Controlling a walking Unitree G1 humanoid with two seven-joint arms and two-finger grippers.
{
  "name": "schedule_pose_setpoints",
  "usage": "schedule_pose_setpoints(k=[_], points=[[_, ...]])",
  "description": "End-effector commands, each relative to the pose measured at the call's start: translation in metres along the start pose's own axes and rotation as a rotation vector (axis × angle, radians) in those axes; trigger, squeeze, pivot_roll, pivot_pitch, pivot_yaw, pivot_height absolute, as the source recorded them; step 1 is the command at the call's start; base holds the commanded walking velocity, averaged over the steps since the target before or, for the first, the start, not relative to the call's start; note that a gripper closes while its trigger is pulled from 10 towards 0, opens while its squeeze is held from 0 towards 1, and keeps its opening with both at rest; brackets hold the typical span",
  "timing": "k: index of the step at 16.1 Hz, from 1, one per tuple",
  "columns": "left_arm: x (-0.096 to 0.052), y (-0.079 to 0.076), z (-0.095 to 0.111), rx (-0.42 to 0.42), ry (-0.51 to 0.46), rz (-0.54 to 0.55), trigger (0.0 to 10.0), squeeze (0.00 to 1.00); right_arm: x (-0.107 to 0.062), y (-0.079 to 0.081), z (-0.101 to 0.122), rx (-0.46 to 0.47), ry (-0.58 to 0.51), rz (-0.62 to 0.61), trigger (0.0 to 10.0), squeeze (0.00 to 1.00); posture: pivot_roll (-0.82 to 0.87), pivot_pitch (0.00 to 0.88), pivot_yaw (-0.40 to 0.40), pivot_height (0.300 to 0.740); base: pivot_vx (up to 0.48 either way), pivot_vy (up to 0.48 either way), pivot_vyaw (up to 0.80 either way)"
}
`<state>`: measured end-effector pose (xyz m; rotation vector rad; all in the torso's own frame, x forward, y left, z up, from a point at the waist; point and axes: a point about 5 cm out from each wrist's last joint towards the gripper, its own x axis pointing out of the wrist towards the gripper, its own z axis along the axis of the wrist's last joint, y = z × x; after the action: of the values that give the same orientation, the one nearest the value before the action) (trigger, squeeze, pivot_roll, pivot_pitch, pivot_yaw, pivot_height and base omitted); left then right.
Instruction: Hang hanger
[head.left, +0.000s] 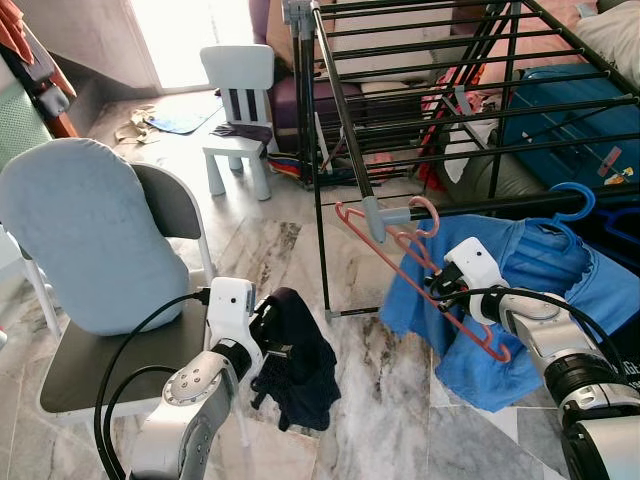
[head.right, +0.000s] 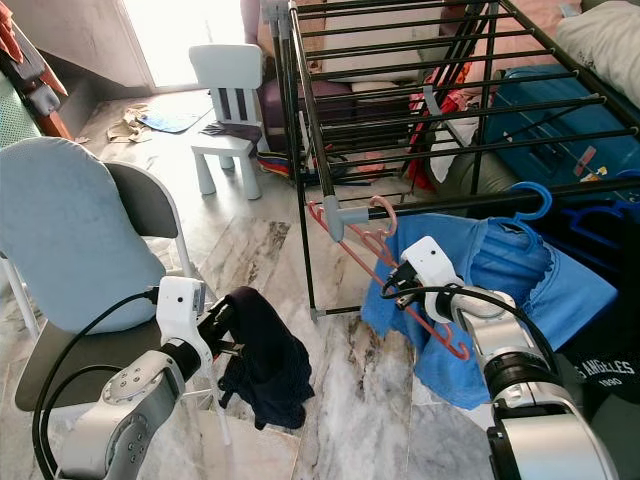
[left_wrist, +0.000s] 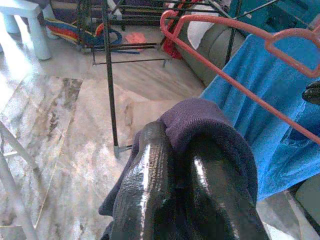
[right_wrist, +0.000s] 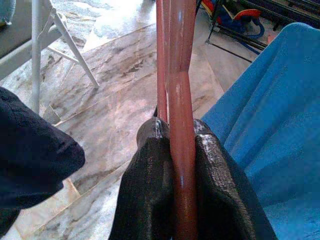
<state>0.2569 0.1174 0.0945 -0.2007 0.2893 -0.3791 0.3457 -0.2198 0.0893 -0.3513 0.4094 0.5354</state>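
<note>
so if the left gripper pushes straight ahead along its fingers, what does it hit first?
Likely the red hanger held by the right gripper, then the blue shirt behind it. The left gripper is shut on the dark garment. Depth is unclear.

The drying rack (head.left: 450, 110) stands at one o'clock on the floor (head.left: 380, 400), with the hanger (head.left: 420, 275) held by its near rail in the right gripper. A shirt (head.left: 520, 290) hangs off that same rail at two o'clock, just behind the hanger. At ten o'clock sits a padded chair (head.left: 90, 240); a small chair (head.left: 238, 110) stands farther off at eleven. A dark garment (head.left: 300, 365) hangs between chair and rack, at twelve o'clock.
</note>
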Motion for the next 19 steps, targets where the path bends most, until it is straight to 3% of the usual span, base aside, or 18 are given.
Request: schedule_pose_setpoints(k=[1, 3, 4, 5, 6, 7, 12, 14, 19], points=[[0.0, 0.001, 0.002, 0.011, 0.0, 0.001, 10.0, 0.0, 0.0, 0.0, 0.003, 0.014, -0.027, -0.011, 0.0, 0.0, -0.07, 0.039, 0.051, 0.74, 0.0, 0.0, 0.0], [-0.003, 0.002, 0.006, 0.055, -0.02, 0.028, 10.0, 0.0, 0.001, 0.002, 0.016, 0.035, -0.118, -0.054, 0.7, 0.0, -0.08, 0.036, 0.046, 0.74, 0.0, 0.0, 0.0], [-0.004, 0.003, 0.006, 0.054, -0.024, 0.035, 10.0, 0.0, 0.001, 0.006, 0.021, 0.056, -0.165, -0.074, 2.9, 0.0, -0.08, 0.033, 0.043, 0.74, 0.0, 0.0, 0.0], [-0.005, 0.002, 0.005, 0.051, -0.023, 0.037, 10.0, 0.0, 0.0, 0.01, 0.023, 0.08, -0.197, -0.101, 4.1, 0.0, -0.08, 0.03, 0.038, 0.74, 0.0, 0.0, 0.0], [-0.005, 0.002, 0.004, 0.05, -0.022, 0.045, 10.0, 0.0, -0.002, 0.02, 0.023, 0.113, -0.231, -0.124, 4.2, 0.0, -0.08, 0.027, 0.036, 0.74, 0.0, 0.0, 0.0], [-0.005, 0.001, 0.003, 0.049, -0.02, 0.047, 10.0, 0.0, -0.004, 0.027, 0.021, 0.123, -0.251, -0.152, 9.8, 0.0, -0.08, 0.025, 0.036, 0.74, 0.0, 0.0, 0.0], [-0.003, -0.006, 0.001, 0.059, -0.021, 0.026, 10.0, 0.0, -0.015, 0.062, 0.005, 0.287, -0.247, -0.219, 10.0, 0.0, -0.1, 0.025, 0.047, 0.74, 0.0, 0.0, 0.0], [-0.001, -0.008, 0.001, 0.076, -0.02, 0.012, 10.0, 0.0, -0.021, 0.069, 0.002, 0.346, -0.224, -0.254, 10.0, 0.0, -0.11, 0.023, 0.048, 0.74, 0.0, 0.0, 0.0], [0.002, -0.012, 0.004, 0.08, -0.033, 0.001, 10.0, 0.0, -0.021, 0.076, 0.008, 0.367, -0.205, -0.281, 10.0, 0.0, -0.11, 0.02, 0.043, 0.74, 0.0, 0.0, 0.0]])
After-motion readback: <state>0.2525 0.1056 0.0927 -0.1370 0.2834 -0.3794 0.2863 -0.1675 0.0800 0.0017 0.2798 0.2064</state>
